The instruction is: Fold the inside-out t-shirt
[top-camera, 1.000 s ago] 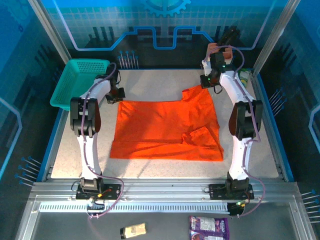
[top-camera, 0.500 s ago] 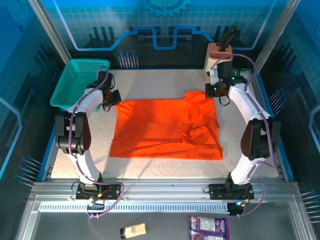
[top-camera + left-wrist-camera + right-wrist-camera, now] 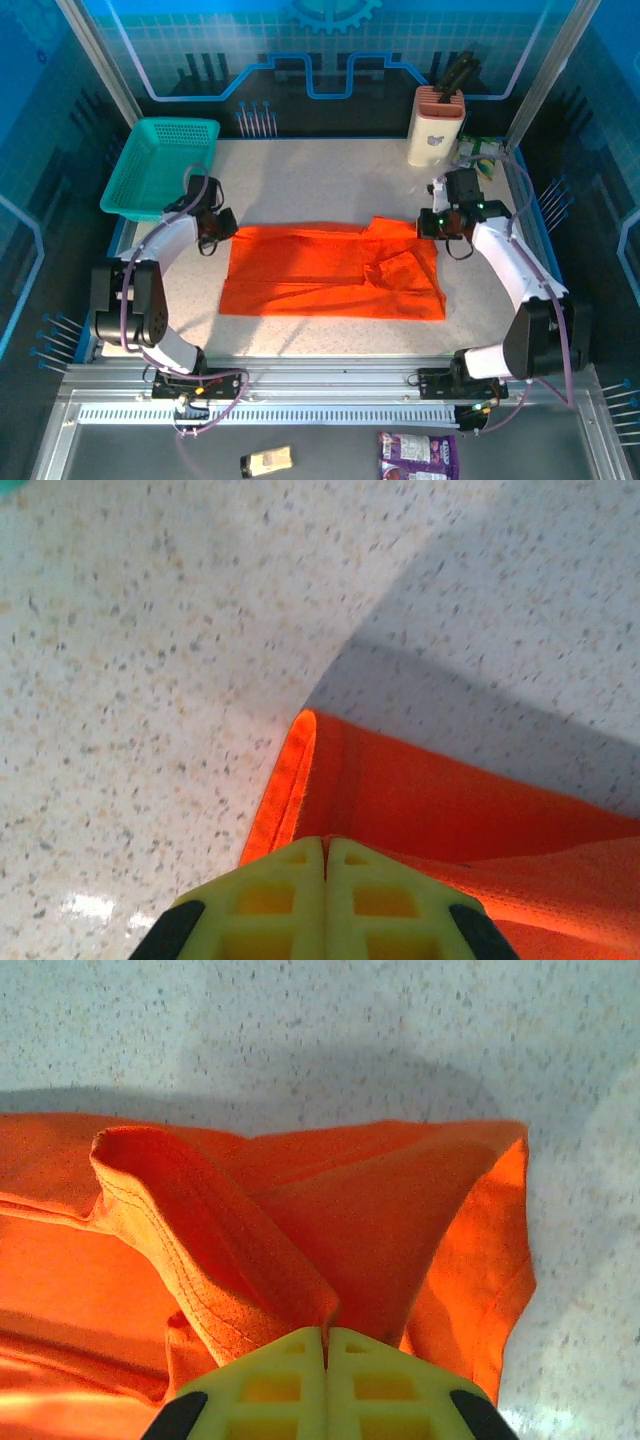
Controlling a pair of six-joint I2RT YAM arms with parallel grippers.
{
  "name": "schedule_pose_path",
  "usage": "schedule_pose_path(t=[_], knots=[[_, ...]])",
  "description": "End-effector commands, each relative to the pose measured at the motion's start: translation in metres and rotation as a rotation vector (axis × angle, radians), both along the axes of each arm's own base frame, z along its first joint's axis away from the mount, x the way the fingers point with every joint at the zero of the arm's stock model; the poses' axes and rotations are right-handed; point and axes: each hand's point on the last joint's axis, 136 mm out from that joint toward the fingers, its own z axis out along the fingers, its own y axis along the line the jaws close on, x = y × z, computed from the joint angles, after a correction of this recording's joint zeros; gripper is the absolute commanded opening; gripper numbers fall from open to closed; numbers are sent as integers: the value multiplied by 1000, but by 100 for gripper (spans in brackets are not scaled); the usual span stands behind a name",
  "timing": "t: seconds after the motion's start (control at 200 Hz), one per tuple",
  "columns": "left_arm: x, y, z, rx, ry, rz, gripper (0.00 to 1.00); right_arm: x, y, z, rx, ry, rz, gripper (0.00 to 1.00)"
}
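Since a second ago, we see the t-shirt's (image 3: 330, 285) far edge drawn nearer; left jaws and right jaws pinch its corners, the orange cloth now shorter, rumpled.

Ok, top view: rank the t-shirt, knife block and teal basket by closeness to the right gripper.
1. t-shirt, mid-table, its far-right corner clamped in the right gripper.
2. knife block, just beyond, far right.
3. teal basket, far-left corner.
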Motion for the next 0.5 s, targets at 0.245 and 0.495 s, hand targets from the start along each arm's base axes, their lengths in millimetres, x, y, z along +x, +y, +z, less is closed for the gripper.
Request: schedule_pose_path(t=[0.245, 0.495], knots=[[-24, -6, -7, -41, 9, 15, 0, -53, 4, -18, 113, 88, -119, 0], [-46, -7, -16, -58, 32, 25, 1, -75, -7, -38, 91, 140, -207, 0]])
